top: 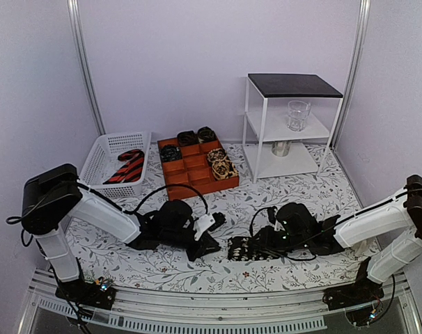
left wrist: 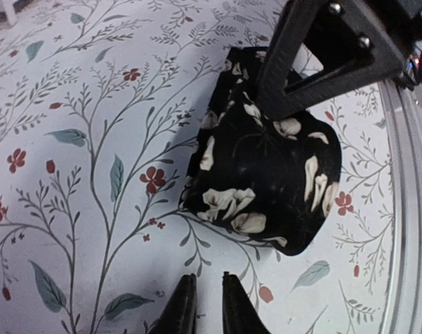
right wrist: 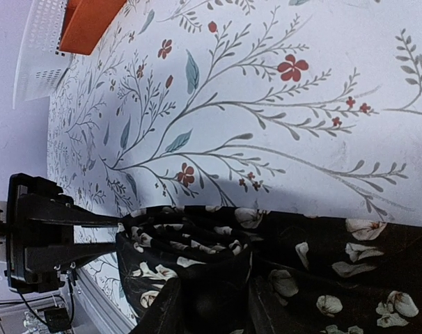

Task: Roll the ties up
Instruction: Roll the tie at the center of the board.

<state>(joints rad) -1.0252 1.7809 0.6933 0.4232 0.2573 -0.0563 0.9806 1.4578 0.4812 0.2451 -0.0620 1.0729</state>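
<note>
Tie (top: 249,248), black with pale flowers, half coiled near the table's (top: 232,202) near edge: my right gripper (right wrist: 212,306) is part open over the coil, my left gripper (left wrist: 205,306), nearly closed, holds nothing, so I'd keep turns tight and edges aligned.

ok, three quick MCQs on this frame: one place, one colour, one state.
1. Where is the red-and-black striped tie?
A. white plastic basket
B. orange divided tray
C. white shelf unit

2. The floral tie between the arms has a ground colour of:
A. red
B. black
C. white

3. The right gripper is:
A. wide open, clear of everything
B. out of view
C. part open over the floral tie

Key: 1 A, the stripes show inside the basket; 2 B, pale flowers on black; 3 C, its fingers are apart over the folds.
</note>
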